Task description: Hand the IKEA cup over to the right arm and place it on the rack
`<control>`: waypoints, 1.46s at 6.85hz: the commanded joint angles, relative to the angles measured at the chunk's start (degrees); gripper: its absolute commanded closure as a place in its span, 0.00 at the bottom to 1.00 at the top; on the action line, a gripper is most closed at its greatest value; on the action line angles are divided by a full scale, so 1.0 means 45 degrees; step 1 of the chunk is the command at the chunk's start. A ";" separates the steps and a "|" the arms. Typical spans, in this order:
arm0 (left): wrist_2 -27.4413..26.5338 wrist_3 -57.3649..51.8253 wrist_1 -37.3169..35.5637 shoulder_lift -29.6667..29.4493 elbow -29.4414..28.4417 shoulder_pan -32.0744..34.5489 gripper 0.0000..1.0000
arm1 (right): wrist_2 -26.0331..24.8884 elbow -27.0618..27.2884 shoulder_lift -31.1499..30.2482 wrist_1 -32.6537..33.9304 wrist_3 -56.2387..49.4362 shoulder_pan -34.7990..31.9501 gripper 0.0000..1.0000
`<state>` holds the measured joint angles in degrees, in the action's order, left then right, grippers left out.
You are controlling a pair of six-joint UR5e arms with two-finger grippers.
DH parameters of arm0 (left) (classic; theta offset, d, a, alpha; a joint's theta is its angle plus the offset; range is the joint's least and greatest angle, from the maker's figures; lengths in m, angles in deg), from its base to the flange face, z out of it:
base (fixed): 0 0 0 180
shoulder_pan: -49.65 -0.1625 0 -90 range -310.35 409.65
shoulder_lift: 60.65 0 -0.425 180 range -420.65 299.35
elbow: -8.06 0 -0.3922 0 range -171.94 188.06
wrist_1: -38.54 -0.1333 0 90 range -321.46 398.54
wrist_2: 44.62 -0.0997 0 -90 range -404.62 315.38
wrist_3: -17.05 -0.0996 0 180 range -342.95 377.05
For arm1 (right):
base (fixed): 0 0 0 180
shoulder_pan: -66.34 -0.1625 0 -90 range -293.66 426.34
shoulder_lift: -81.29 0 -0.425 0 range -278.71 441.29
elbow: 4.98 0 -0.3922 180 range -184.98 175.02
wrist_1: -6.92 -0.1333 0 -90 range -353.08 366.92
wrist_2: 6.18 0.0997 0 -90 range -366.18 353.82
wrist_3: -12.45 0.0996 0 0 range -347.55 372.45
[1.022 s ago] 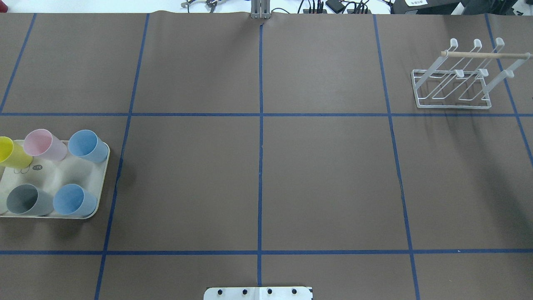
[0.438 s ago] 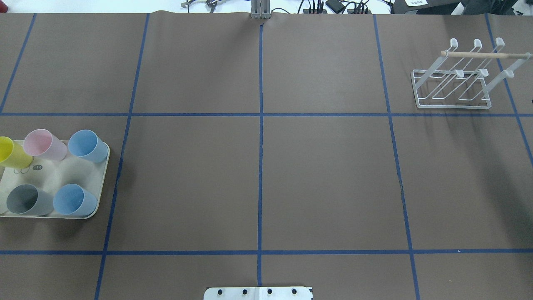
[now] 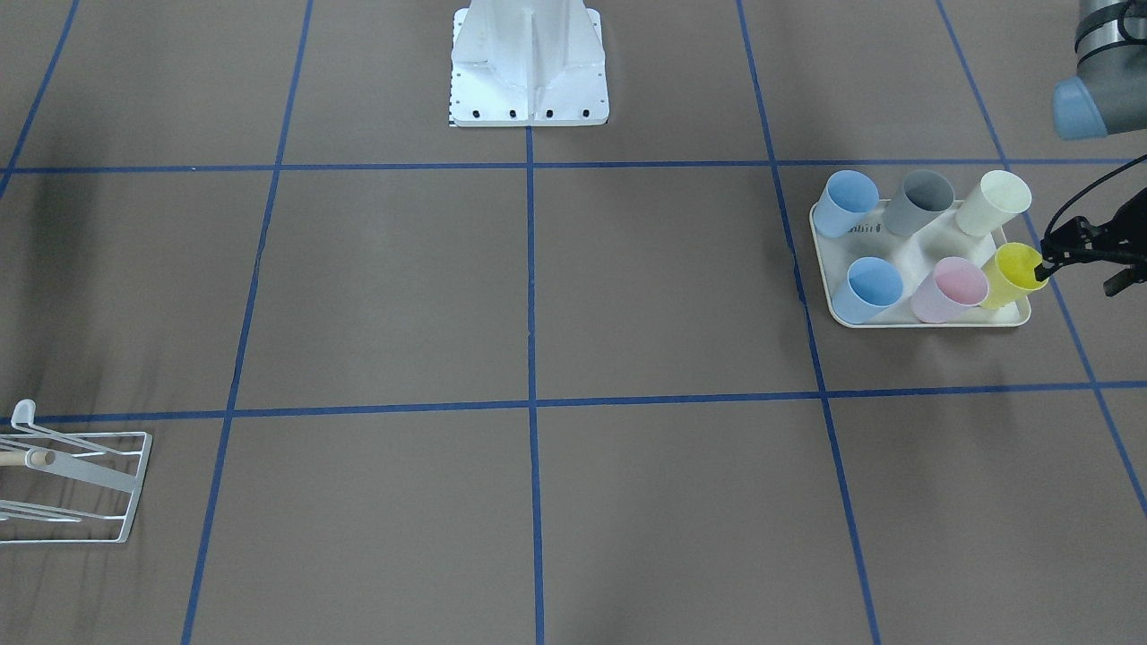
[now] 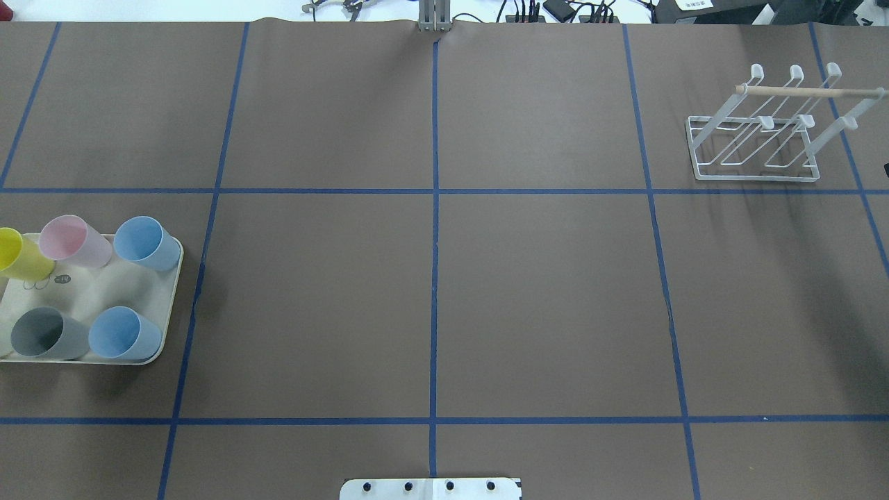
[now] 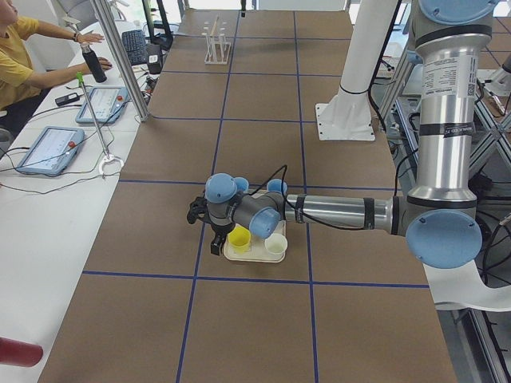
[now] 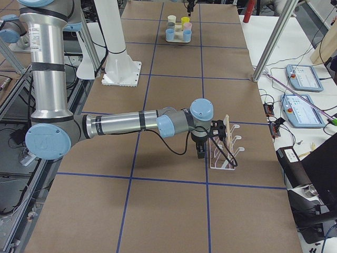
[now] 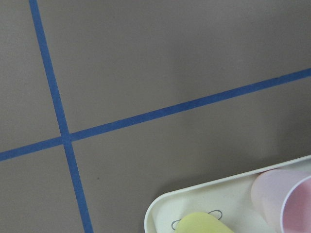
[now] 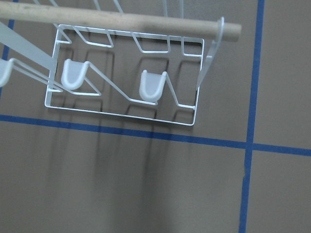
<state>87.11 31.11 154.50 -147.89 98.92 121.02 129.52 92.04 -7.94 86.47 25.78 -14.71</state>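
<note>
While the yellow cup stands mouth-up on the cream tray at the robot's left end of the table, the left gripper hangs just beside it, at the tray's outer corner away from the robot's base. Its fingers are spread wide, though the front view cuts it off at the edge and shows only dark shapes, and its own wrist camera shows just the tray's corner, a bit of the yellow cup and the pink cup. Beside the pink cup in the same row stands a blue cup; the row nearer the base holds a second blue cup, a grey cup and a cream cup. The left arm reaches out low and level over the table to the tray. At the other end the right arm lies level too, and the right gripper hangs just beside the rack, which stands on the table well apart from the tray. Its wrist camera looks down on the rack's white wire base, two pale hook tips and the wooden rod. That gripper shows only in the side view, so whether it is spread or closed cannot be told.
</note>
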 commanded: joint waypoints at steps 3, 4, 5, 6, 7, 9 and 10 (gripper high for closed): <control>-0.0054 -0.0019 0.0033 0.0422 -0.0172 -0.0759 0.01 | -0.0018 0.0140 -0.0013 -0.0002 0.0085 0.0003 0.00; -0.0054 -0.0019 0.0034 0.0442 -0.0154 -0.0820 0.01 | -0.0018 0.0140 -0.0014 -0.0002 0.0085 0.0003 0.01; -0.0054 -0.0019 0.0034 0.0461 -0.0212 -0.0840 0.16 | -0.0018 0.0140 -0.0014 0.0017 0.0085 0.0003 0.01; -0.0054 -0.0038 0.0034 0.0462 -0.0231 -0.0859 0.55 | 0.0001 0.0140 -0.0014 0.0018 0.0085 -0.0016 0.01; -0.0054 -0.0058 0.0014 0.0462 -0.0232 -0.0860 1.00 | -0.0018 0.0159 -0.0014 0.0018 0.0085 -0.0016 0.01; -0.0035 -0.0097 0.0033 0.0481 -0.0231 -0.0860 1.00 | -0.0018 0.0179 -0.0014 0.0018 0.0085 -0.0016 0.01; -0.0015 -0.0097 0.0034 0.0481 -0.0116 -0.0840 1.00 | 0.0001 0.0217 -0.0033 0.0018 0.0085 -0.0016 0.01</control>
<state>86.95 30.70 154.62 -145.76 98.04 117.17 129.45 92.86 -8.03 86.55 26.16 -14.75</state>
